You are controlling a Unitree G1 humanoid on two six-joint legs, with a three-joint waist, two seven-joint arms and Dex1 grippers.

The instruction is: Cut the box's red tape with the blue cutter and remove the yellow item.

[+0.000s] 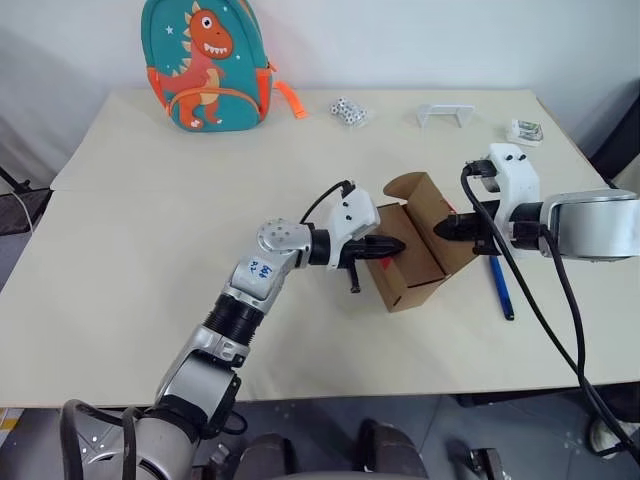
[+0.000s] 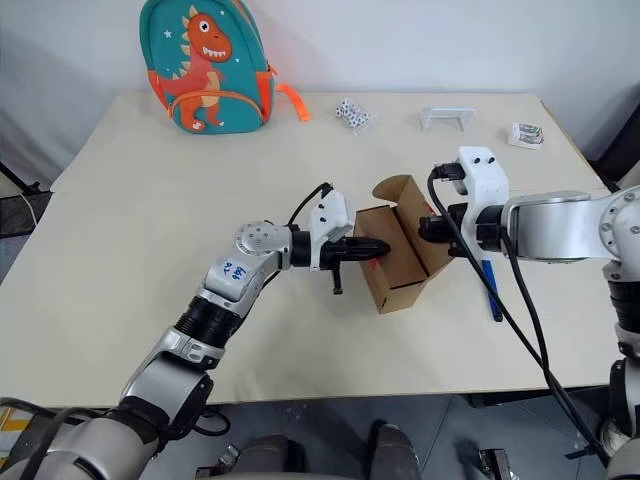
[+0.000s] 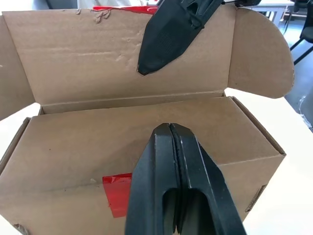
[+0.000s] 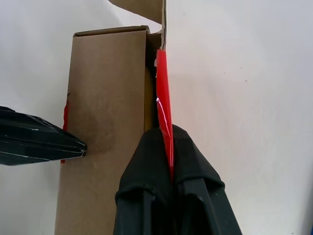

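1. tape already cut; the step in hand is opening the box (image 1: 412, 255), mid-counter.
2. right end effector (image 4: 170, 147) pinches the lid's edge with its red tape (image 4: 164, 93); left end effector (image 1: 398, 244), closed and empty, is at the box front.
3. blue cutter (image 1: 501, 286) lies on the counter (image 1: 150, 250), just right of the box.
4. next, judging by this: keep the lid back, reach inside for the yellow item.

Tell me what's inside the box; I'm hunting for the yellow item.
The box has its lid flap lifted, but an inner cardboard panel covers the interior. No yellow item can be seen; whatever is inside is hidden. Red tape sits on its front.
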